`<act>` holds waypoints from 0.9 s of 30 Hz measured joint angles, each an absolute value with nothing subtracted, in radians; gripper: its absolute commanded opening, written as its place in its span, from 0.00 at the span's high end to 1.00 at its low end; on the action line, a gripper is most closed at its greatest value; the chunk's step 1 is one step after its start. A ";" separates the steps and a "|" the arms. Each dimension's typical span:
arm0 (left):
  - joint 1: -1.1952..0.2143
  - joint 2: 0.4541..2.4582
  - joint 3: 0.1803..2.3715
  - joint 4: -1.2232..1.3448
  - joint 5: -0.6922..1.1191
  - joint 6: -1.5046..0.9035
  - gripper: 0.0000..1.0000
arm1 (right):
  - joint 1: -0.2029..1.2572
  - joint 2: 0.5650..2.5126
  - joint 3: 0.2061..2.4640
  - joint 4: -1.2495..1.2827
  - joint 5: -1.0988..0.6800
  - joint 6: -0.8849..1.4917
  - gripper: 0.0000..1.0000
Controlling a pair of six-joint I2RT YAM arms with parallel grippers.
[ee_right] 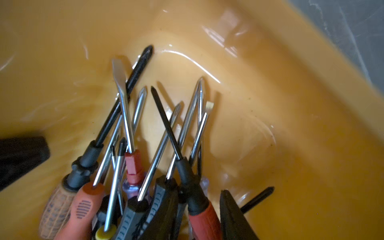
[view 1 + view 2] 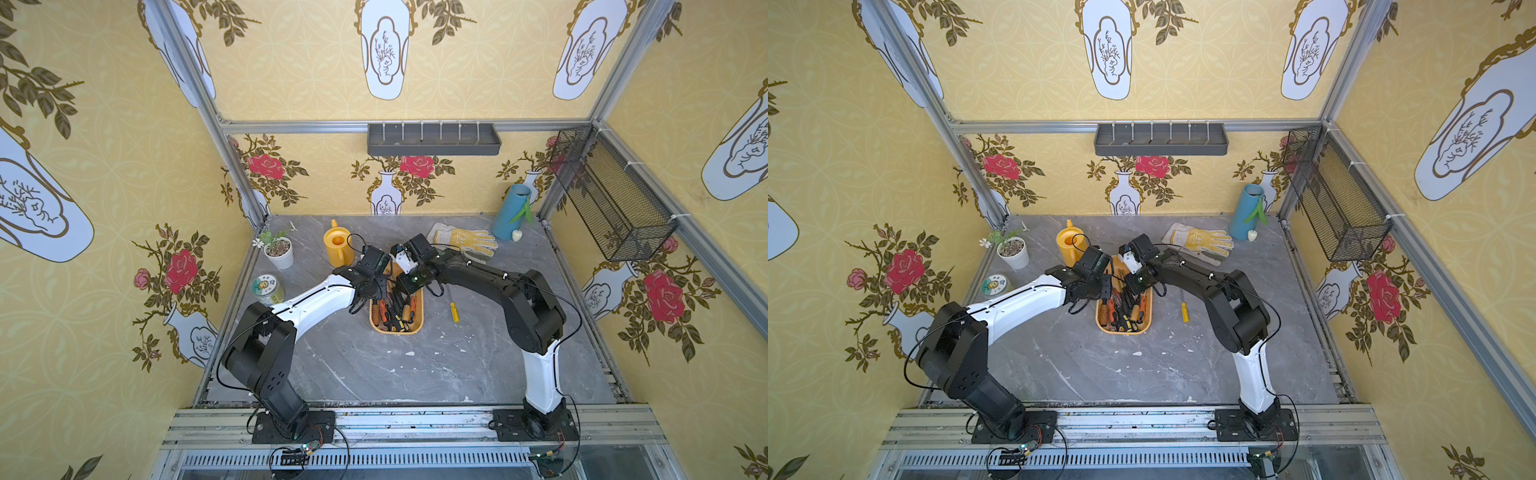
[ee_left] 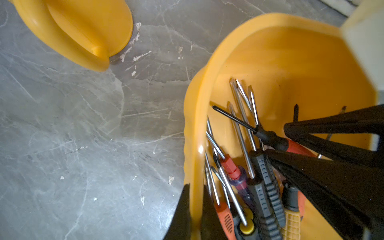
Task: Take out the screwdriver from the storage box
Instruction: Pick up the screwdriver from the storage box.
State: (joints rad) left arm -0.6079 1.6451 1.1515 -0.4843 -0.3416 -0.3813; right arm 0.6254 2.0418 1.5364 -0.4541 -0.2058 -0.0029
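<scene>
A grey marbled bench (image 2: 374,365) carries the clutter. Near its far left corner stands a small white pot holding a green plant (image 2: 279,251). A round tin with a green-and-yellow label (image 2: 267,289) sits by the left edge. A yellow plastic watering can (image 2: 338,245) stands toward the far middle. A yellow-and-white work glove (image 2: 467,241) lies flat near a tall blue cylinder (image 2: 510,212) in the far right corner. A grey slotted tray (image 2: 432,141) and a black wire mesh basket (image 2: 611,195) hang on the walls.
</scene>
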 measured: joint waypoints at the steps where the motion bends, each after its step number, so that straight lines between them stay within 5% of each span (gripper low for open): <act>1: -0.608 1.645 1.152 -0.483 -0.342 -0.381 1.00 | 0.627 2.042 1.536 -0.458 -0.203 -0.002 0.66; 27: -0.609 1.645 1.152 -0.483 -0.349 -0.384 1.00 | 0.632 2.014 1.519 -0.478 -0.205 0.052 1.00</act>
